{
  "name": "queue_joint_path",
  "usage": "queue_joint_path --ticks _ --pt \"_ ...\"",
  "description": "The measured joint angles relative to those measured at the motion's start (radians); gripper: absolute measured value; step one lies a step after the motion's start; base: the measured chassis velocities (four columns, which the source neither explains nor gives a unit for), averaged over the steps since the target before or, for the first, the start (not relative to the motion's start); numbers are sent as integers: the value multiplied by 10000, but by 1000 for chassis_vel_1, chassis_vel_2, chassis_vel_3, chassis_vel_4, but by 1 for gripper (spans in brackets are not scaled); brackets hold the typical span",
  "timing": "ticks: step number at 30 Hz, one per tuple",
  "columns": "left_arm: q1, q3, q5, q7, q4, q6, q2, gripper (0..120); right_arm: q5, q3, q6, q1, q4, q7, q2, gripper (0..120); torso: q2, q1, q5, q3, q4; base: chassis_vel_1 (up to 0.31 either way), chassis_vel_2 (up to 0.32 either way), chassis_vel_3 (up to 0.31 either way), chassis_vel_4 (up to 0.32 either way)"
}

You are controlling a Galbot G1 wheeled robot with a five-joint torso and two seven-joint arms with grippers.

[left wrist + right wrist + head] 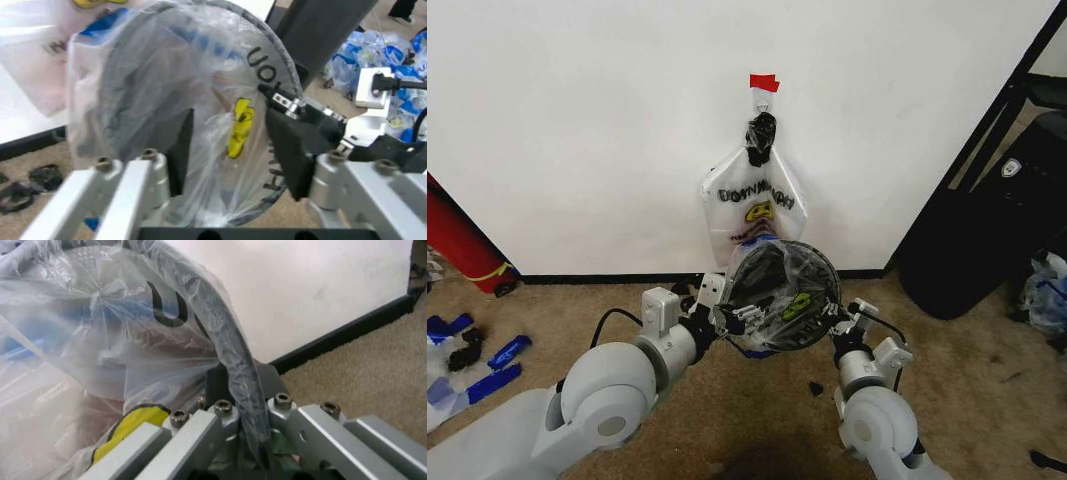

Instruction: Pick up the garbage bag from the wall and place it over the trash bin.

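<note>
Jaws of the right gripper pinch the trash bin rim and garbage bag at three o'clock; left gripper jaws spread at nine. Bag looks nearly fitted; another bag hangs on the wall.

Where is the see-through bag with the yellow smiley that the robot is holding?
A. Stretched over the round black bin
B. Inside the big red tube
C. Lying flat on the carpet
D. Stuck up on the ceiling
A: the bag is pulled over the bin rim, with the left gripper and right gripper at its two sides; another printed bag hangs on the wall behind.
</note>
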State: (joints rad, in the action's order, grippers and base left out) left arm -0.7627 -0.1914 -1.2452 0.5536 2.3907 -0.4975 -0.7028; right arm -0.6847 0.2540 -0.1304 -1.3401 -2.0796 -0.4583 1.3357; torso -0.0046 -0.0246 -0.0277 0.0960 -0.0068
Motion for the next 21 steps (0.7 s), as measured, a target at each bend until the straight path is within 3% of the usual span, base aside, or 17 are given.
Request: queue_joint_path --ticks 5,7,8,11,21 --pt "796 -891 -465 410 -331 -240 -350 27 467 -57 161 -77 0 72 37 0 0 0 -1 0 0 0 0 0 0" --pt "1513 -1696 -788 773 -767 -386 -741 18 760 -51 278 -150 0 110 67 0 0 0 0 0 -4 0 0 0 0" --pt "1513 -1696 -788 773 -767 -386 -741 18 760 -51 278 -150 0 110 67 0 0 0 0 0 -4 0 0 0 0" --pt "2355 -2444 -1297 1378 -1316 -658 -1322 3 1042 53 418 -286 -12 174 100 0 0 0 1 0 -1 0 0 0 0" --pt "3191 -3326 -1589 2539 -2596 -889 -2382 0 1349 126 601 -411 -74 299 136 0 0 -1 0 0 0 0 0 0 0"
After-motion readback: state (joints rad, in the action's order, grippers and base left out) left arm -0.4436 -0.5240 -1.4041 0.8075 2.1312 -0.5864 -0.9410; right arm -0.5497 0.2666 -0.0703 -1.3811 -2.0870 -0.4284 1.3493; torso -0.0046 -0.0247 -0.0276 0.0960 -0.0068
